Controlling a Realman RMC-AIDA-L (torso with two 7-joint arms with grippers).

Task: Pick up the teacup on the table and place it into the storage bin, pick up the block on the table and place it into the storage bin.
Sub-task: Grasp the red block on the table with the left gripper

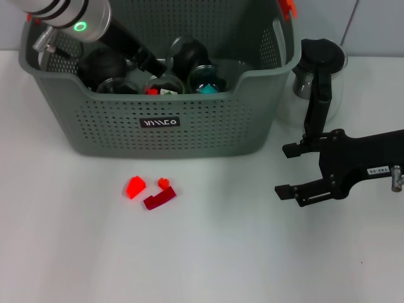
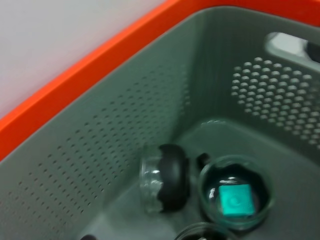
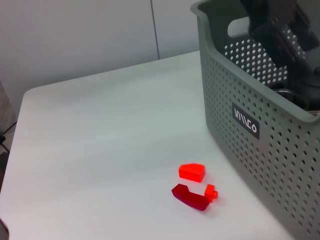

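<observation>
Table (image 1: 208, 252): white, smooth; everything stands on it.
Storage bin (image 1: 158, 136): large grey perforated plastic basket at the table's far side, a black label with white lettering on its front wall, an orange clip at its far right corner.
Left gripper (image 1: 158, 65): reaches down inside the bin from the far left; its fingers are apart.
Right gripper (image 1: 287, 170): black, low over the table to the right of the bin, fingers spread wide, holding nothing.
Glass pot (image 1: 319, 79): clear, with a black lid, just beside the bin's right wall, behind the right arm.
Teacups (image 1: 208, 79): several clear round glass cups lie in the bin; one holds something teal, one lies on its side with a black part.
Blocks (image 1: 151, 191): three small red pieces on the table in front of the bin, near its label, well apart from both grippers: a bright wedge, a dark red curved bar, a tiny cube touching the bar.
</observation>
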